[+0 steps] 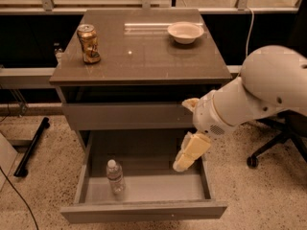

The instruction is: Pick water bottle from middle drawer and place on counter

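The water bottle, clear with a white cap, stands upright at the front left of the open middle drawer. My gripper hangs over the drawer's right side, to the right of the bottle and well apart from it. Its cream fingers are spread apart with nothing between them. The counter is the glossy grey-brown top of the cabinet, above the drawers.
A dented gold-brown can stands at the counter's left. A white bowl sits at its back right. The shut upper drawer front is above the open one. An office chair base is on the floor to the right.
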Tool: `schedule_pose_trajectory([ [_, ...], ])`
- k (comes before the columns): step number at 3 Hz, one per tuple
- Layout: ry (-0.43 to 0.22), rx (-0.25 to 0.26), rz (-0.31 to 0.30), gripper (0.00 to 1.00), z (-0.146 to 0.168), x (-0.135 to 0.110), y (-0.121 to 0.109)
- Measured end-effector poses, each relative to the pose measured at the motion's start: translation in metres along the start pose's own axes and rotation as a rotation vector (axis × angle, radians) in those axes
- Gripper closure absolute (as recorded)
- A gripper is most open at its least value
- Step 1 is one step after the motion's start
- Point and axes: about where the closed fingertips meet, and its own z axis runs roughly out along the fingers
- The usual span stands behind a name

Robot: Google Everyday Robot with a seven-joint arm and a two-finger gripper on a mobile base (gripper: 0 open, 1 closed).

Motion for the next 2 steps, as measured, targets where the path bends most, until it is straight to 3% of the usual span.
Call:
schedule_pose_trajectory([
  [2,-0.067,-0.035,0.031,0.00,0.073,0.003,-0.005],
])
